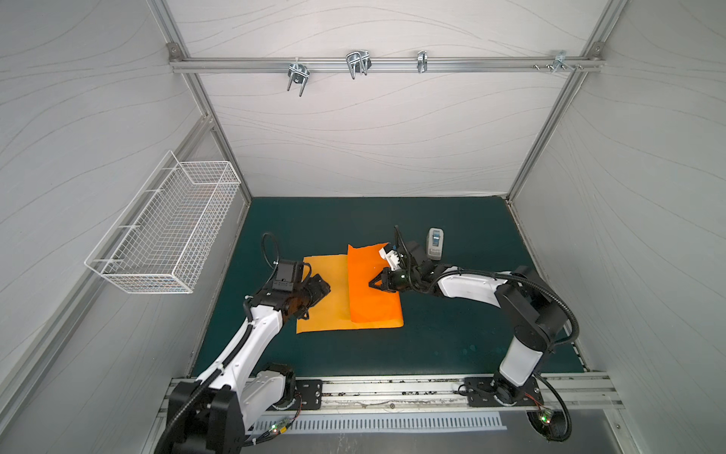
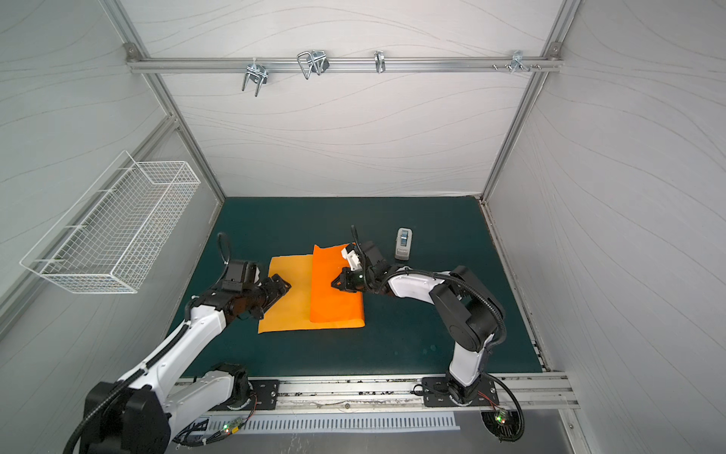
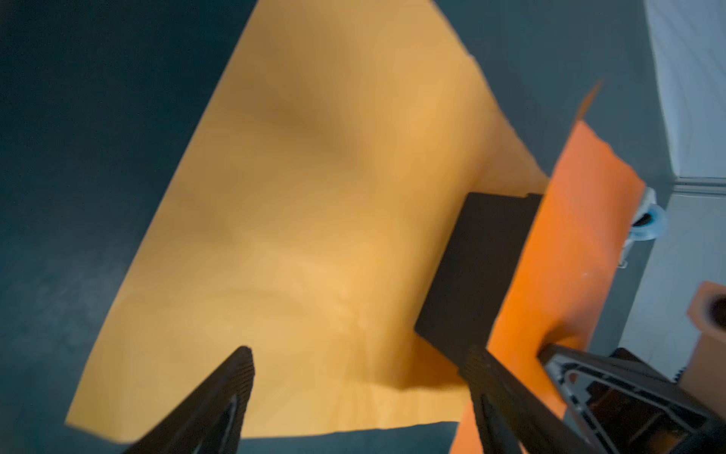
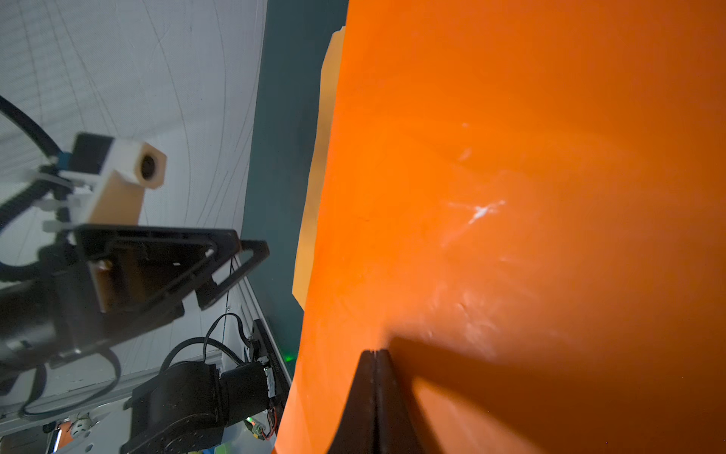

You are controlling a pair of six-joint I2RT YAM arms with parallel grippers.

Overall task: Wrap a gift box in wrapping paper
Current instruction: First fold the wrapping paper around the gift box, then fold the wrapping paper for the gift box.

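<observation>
Wrapping paper [image 1: 338,316] lies near the middle of the green worktop [image 1: 451,314], pale side up on its 9 o'clock half. The 3 o'clock half is turned over as a brighter orange flap [image 1: 373,298], its fold running from 12 to 6 o'clock. Gift box [image 3: 479,271]: hidden in both top views. The left wrist view shows it as a dark flat-faced block sitting on the pale sheet, one side tucked under the flap's edge. Left gripper [image 3: 358,353] comes in from 8 o'clock and hangs over the pale half, jaws spread wide with nothing between them; one finger [image 3: 477,363] is close beside the box's near corner, contact unclear in the blur. Right gripper [image 1: 371,283] reaches in from 3 o'clock, jaws closed tight together with nothing pinched, tips set down on top of the flap. Small white-grey tape dispenser [image 1: 435,243] stands on the worktop at 1 o'clock from the paper, apart from it. White wire basket [image 1: 165,236] hangs on the wall at 9 o'clock.
</observation>
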